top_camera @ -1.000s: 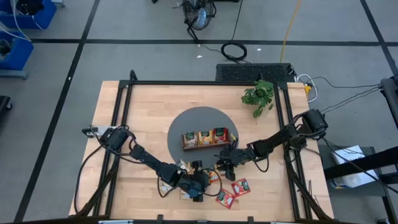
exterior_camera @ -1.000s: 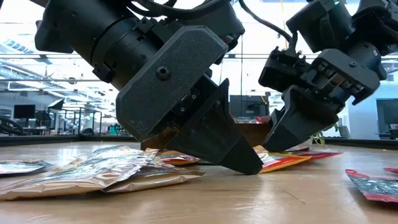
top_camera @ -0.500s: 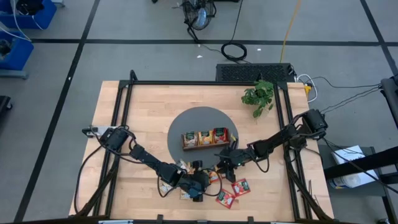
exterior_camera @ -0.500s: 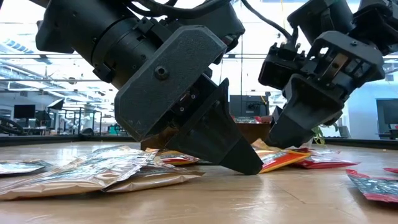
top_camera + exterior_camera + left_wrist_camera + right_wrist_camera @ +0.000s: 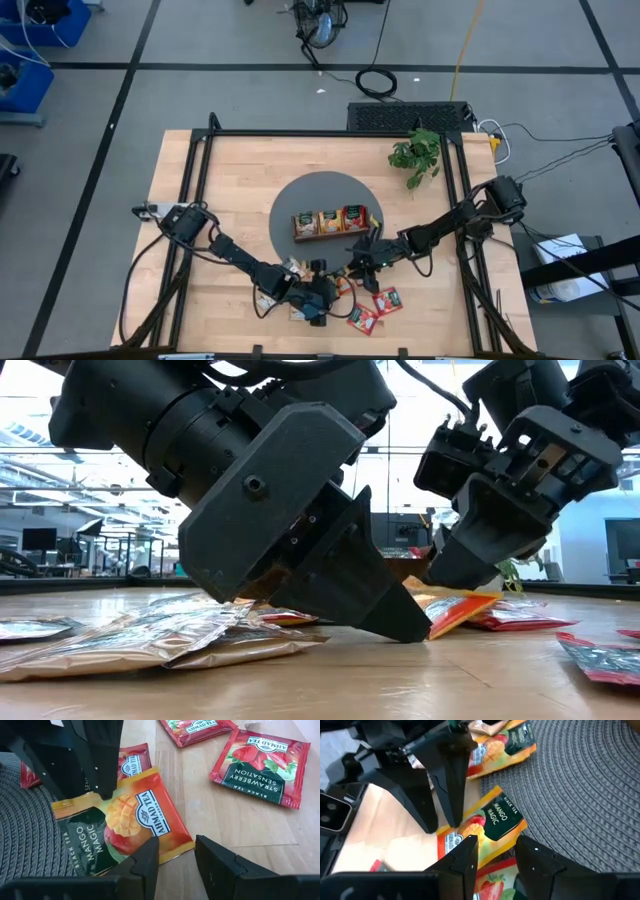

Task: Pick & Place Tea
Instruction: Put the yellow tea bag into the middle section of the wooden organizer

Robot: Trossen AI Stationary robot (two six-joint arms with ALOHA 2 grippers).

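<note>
Sachet of mango tea lies at the mat's near edge; our left gripper and right gripper, jaws parted and empty, should straddle its edges squarely.

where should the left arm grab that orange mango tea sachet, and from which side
Probably the free wooden-table-side edge of the orange mango sachet, approached low and level from the table side. It lies tilted, one end over the grey mat, and the right gripper stands at the opposite edge. The left gripper has open jaws facing it.
</note>
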